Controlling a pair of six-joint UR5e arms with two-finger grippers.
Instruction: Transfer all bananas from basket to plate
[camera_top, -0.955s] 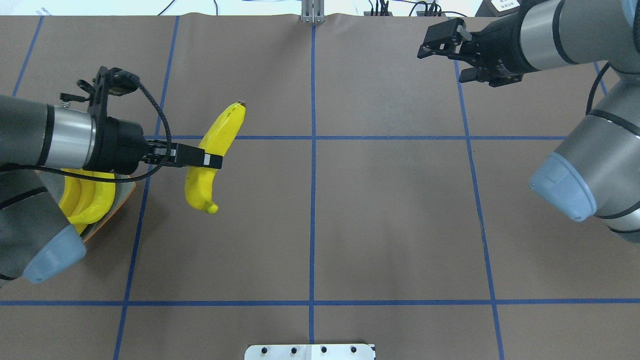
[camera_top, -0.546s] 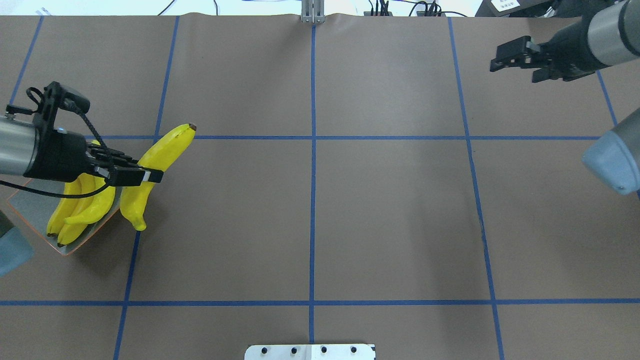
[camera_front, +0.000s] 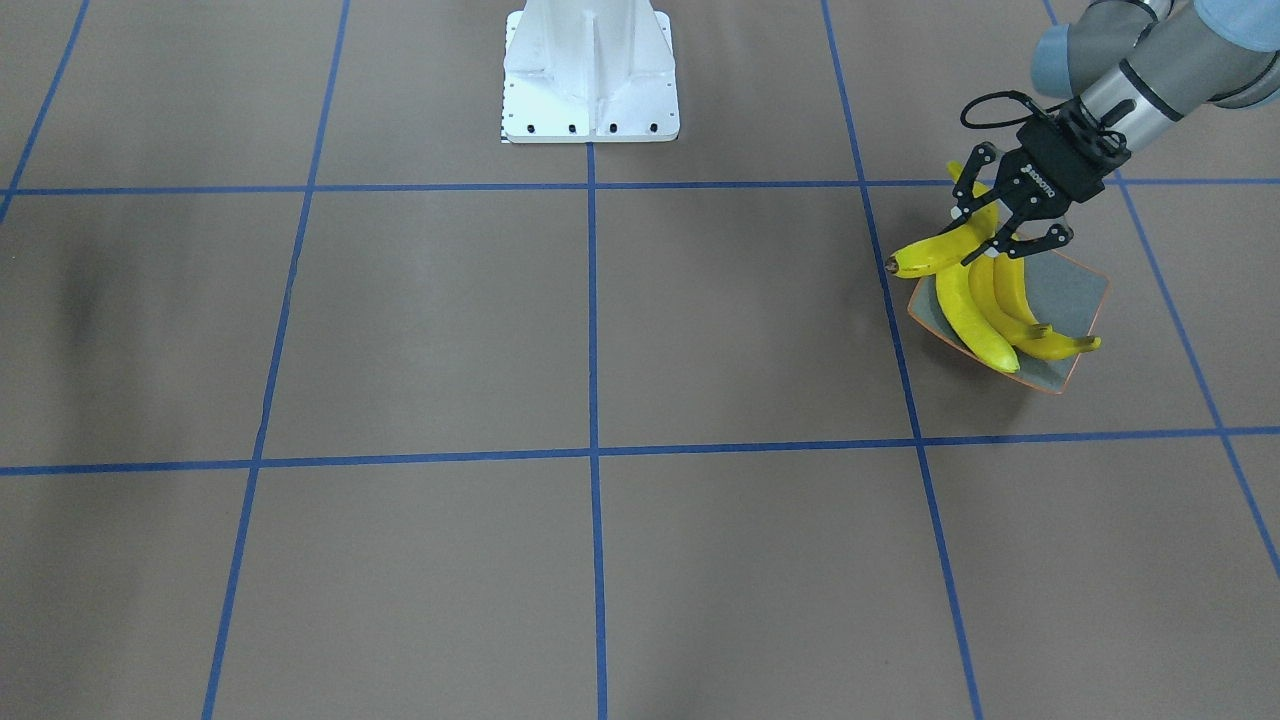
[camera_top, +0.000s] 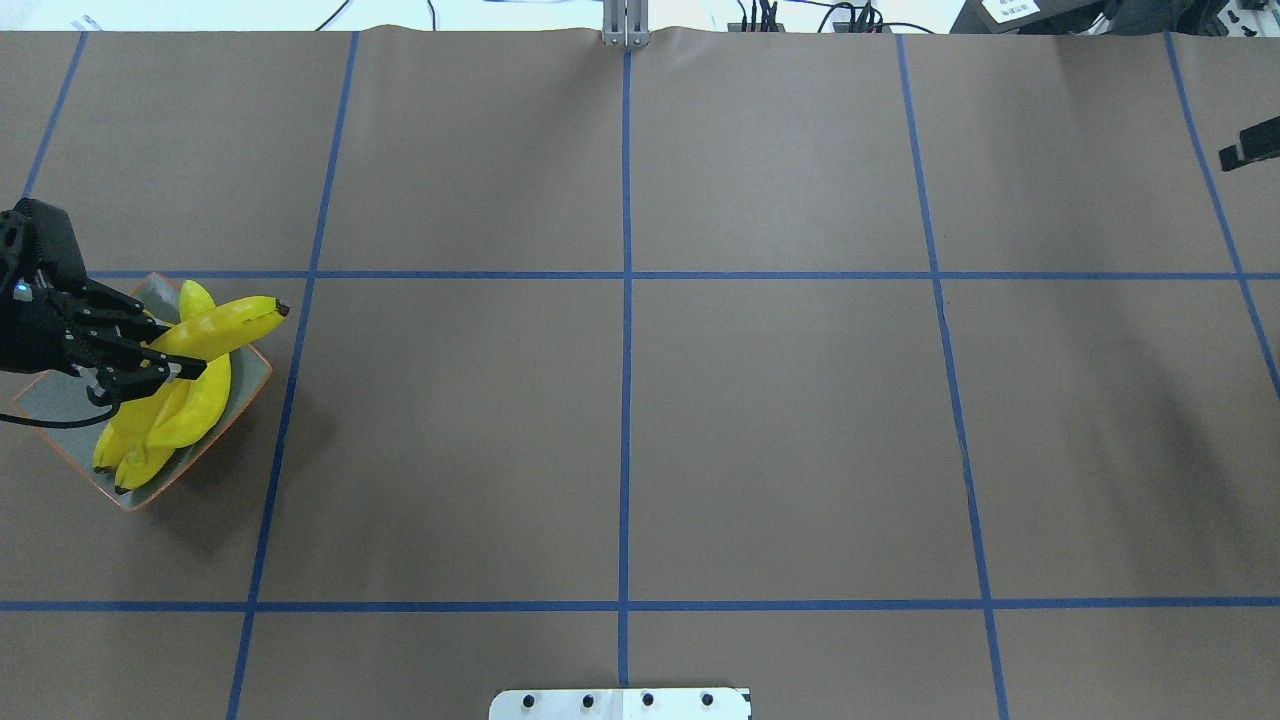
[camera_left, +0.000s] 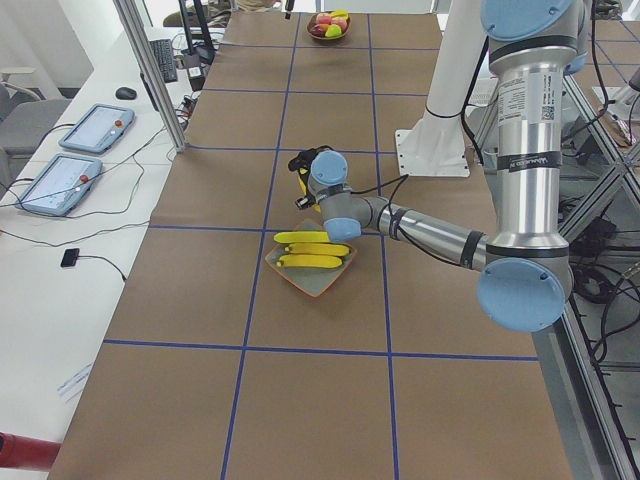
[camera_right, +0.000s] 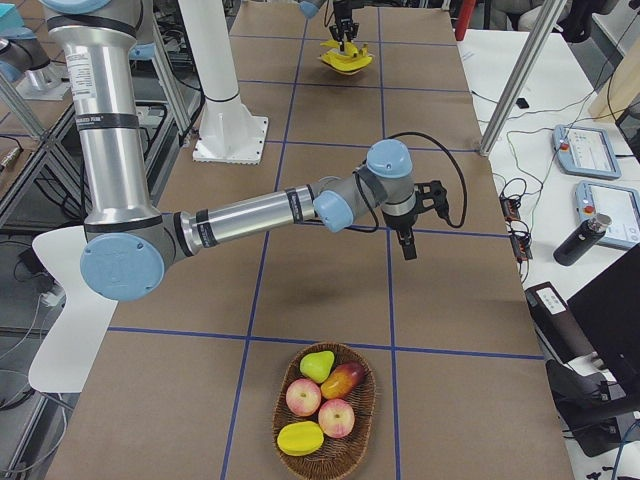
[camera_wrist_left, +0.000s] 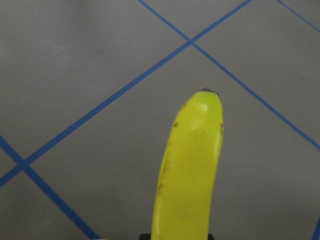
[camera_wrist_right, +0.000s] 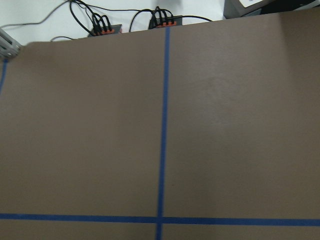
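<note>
My left gripper (camera_top: 178, 350) is shut on a yellow banana (camera_top: 232, 318) and holds it low across the plate (camera_top: 55, 405), a square grey-green dish with an orange rim. The banana's dark tip pokes past the plate's edge. It fills the lower middle of the left wrist view (camera_wrist_left: 192, 170). Other bananas (camera_top: 165, 420) lie side by side on the plate. In the front view the gripper (camera_front: 985, 235) grips the banana (camera_front: 925, 258) over the plate (camera_front: 1078, 290). My right gripper (camera_right: 405, 235) is far from these; only a finger shows at the overhead view's right edge (camera_top: 1248, 152), and the gripper is open.
A wicker basket (camera_right: 283, 440) with apples, a pear and other fruit, no bananas in sight, stands at the table's right end. It also shows in the exterior left view (camera_left: 330, 35). The white robot base (camera_front: 590, 75) stands mid-table at the robot's side.
My left gripper has carried the banana leftward, turned it and brought it over the plate. My right arm has drawn back to the right, almost out of the overhead view.
</note>
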